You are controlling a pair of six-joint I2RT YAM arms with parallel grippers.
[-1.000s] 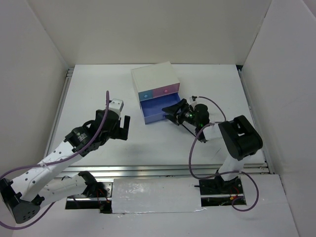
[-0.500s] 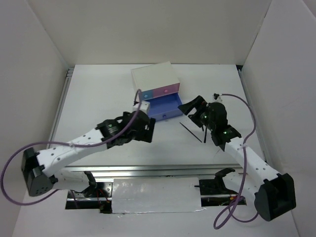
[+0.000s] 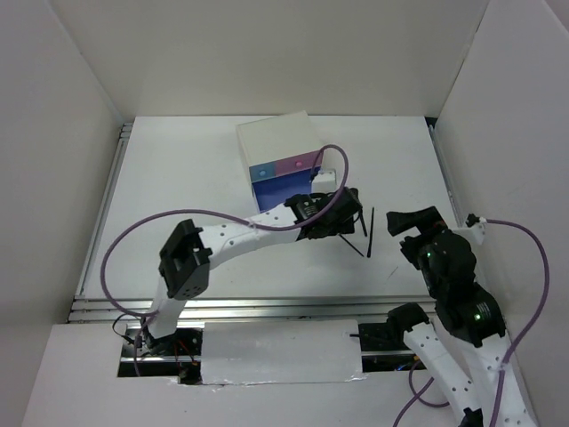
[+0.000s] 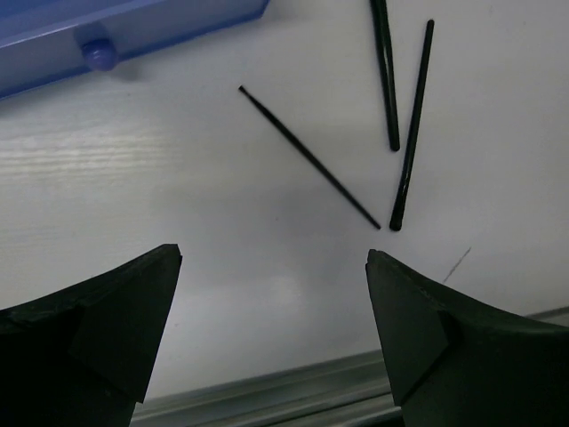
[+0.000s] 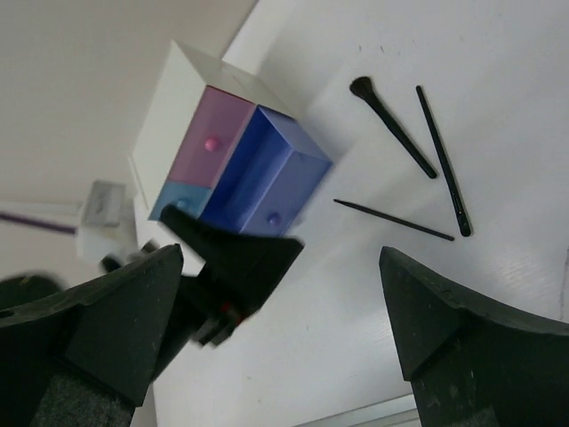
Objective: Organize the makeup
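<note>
Three thin black brushes lie on the white table to the right of the open blue drawer [image 3: 274, 192]. In the left wrist view they show as a fine stick [image 4: 309, 157] and two thicker brushes [image 4: 385, 71] [image 4: 412, 124]. The right wrist view shows the same brushes [image 5: 394, 127] [image 5: 443, 160] [image 5: 393, 220]. My left gripper [image 3: 347, 216] [image 4: 274, 253] is open and empty, just left of the brushes [image 3: 367, 233]. My right gripper [image 3: 413, 221] [image 5: 281, 251] is open and empty, to their right. The compact, jar, pencils and tube are out of view.
The white box [image 3: 277, 140] with pink and blue drawers stands at the back centre; its lower blue drawer [image 5: 267, 178] is pulled out. A metal rail [image 3: 267, 307] runs along the table's near edge. White walls enclose the table on three sides.
My left arm has swung from the table's left side across to the brushes. My right arm has pulled back from the drawer toward the right and near side. The brushes now lie on the table.
</note>
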